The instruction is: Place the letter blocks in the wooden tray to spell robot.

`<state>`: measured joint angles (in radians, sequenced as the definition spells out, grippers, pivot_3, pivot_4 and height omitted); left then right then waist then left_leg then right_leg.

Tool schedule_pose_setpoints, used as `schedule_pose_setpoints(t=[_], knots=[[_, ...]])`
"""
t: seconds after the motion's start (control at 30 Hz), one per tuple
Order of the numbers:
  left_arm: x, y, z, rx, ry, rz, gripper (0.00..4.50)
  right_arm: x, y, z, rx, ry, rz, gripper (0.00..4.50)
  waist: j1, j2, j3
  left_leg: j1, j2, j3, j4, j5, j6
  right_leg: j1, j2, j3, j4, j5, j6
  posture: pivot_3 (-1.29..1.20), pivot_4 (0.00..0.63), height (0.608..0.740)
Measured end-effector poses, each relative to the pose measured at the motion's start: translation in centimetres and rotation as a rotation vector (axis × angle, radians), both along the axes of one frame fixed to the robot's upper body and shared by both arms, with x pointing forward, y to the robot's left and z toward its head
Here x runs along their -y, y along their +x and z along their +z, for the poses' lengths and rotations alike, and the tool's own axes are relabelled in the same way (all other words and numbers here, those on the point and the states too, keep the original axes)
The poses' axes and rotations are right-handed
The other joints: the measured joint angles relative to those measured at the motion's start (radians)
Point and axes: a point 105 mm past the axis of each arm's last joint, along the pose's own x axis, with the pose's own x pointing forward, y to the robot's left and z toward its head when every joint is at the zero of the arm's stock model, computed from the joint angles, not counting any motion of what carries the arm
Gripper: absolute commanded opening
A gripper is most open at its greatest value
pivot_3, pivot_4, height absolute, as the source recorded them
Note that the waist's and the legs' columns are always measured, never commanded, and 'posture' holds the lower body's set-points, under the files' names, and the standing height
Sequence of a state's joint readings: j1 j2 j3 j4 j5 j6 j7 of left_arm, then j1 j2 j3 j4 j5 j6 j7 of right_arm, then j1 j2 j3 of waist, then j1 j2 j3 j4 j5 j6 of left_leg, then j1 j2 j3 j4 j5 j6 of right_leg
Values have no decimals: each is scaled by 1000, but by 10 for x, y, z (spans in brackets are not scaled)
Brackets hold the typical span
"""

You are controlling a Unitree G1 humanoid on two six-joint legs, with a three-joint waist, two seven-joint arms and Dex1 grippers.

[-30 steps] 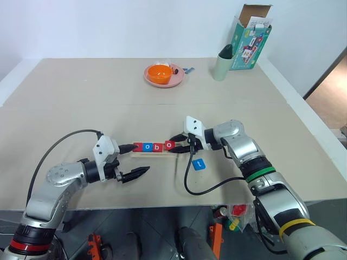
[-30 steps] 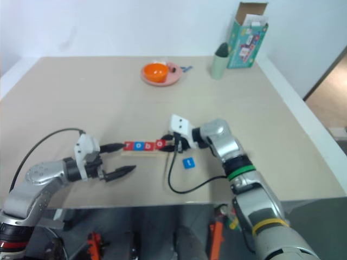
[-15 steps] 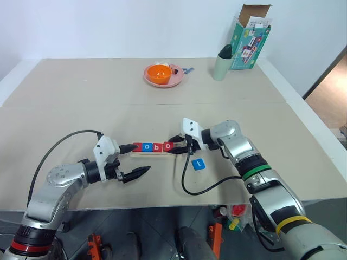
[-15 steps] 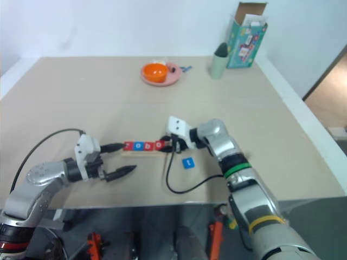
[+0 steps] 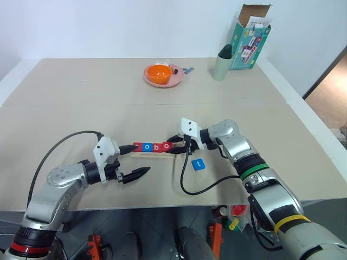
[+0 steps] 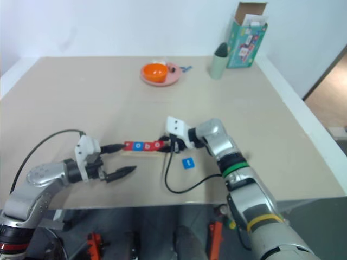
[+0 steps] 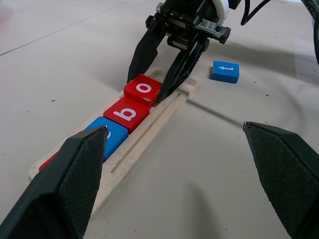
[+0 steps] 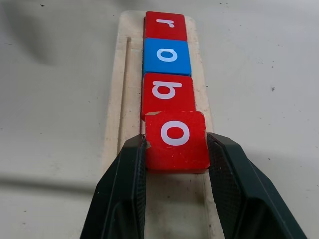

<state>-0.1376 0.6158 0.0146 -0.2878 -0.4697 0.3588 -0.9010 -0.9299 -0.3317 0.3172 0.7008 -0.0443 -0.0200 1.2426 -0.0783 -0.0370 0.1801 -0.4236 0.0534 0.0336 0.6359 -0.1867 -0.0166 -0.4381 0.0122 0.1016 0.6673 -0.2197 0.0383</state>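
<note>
The wooden tray (image 5: 153, 154) lies near the table's front middle. In its groove sit a red r block (image 8: 165, 25), a blue o block (image 8: 167, 56) and a red b block (image 8: 167, 92). My right gripper (image 8: 175, 149) is shut on a second, red o block (image 8: 175, 139), which sits slightly skewed against the b block at the tray's right end. A blue t block (image 5: 199, 164) lies flat on the table just right of the tray. My left gripper (image 5: 140, 158) stands open at the tray's left end, one finger beside the r block, with nothing between its fingers.
A pink plate (image 5: 174, 81) with an orange bowl stands at the back middle. A pale green cup (image 5: 221, 66) and an open cardboard box (image 5: 250, 38) are at the back right. A black cable (image 5: 206, 187) loops under my right wrist near the front edge.
My right gripper has slid the red o block a little to the left along the tray, up against the b block. The left arm has not moved.
</note>
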Motion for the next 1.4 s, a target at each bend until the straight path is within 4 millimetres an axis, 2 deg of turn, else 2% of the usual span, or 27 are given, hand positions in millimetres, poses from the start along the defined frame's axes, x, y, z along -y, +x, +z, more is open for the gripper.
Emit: schedule_pose_setpoints(t=[0.77,1.4], knots=[[1,-1,-3,-5,10,-3,4500,-3,-4,0,-65,-11,9,1220,0,0,0,0,0,0,0,0,0,0,0,0,0,0,0,0,150,740],[1,-1,-3,-5,9,-2,4500,-7,1,0,-34,2,0,1220,-1,0,0,0,1,0,0,0,0,0,0,0,0,0,-1,0,150,740]])
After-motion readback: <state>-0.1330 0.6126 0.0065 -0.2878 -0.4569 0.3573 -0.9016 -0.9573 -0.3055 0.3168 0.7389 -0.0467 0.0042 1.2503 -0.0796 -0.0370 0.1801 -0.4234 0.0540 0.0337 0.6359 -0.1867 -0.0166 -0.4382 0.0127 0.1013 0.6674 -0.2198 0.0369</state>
